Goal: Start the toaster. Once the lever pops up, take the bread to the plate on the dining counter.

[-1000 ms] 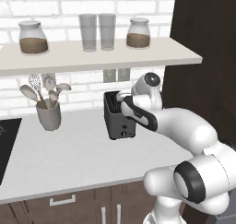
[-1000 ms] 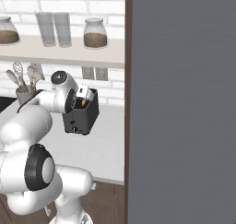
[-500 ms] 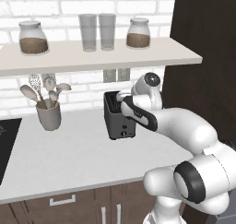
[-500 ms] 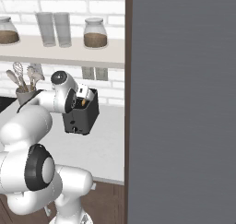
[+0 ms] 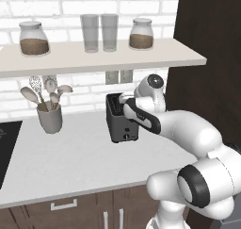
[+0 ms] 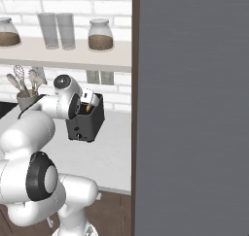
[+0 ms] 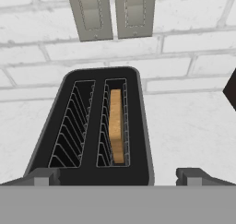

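Observation:
The dark grey toaster (image 5: pixel 123 128) stands on the white worktop below the shelf, its small pale knob low on the front. In the hand view I look straight down into the toaster (image 7: pixel 98 121). The bread (image 7: pixel 116 126) stands on edge, sunk in the right slot, and the left slot is empty. A tan bit of the bread (image 6: pixel 89 108) peeks out in the right base view. My gripper (image 7: pixel 118 177) hovers just above the toaster's near end, open, its fingertips (image 7: pixel 44 176) spaced narrower than the toaster body and holding nothing. The plate and the dining counter are out of view.
A grey utensil cup (image 5: pixel 49 118) with spoons stands left of the toaster. The shelf (image 5: pixel 94 58) overhead carries jars and glasses. A tall dark cabinet (image 5: pixel 212 58) walls off the right side. A black cooktop (image 5: pixel 7 145) lies at the far left. Wall outlets (image 7: pixel 110 11) sit behind the toaster.

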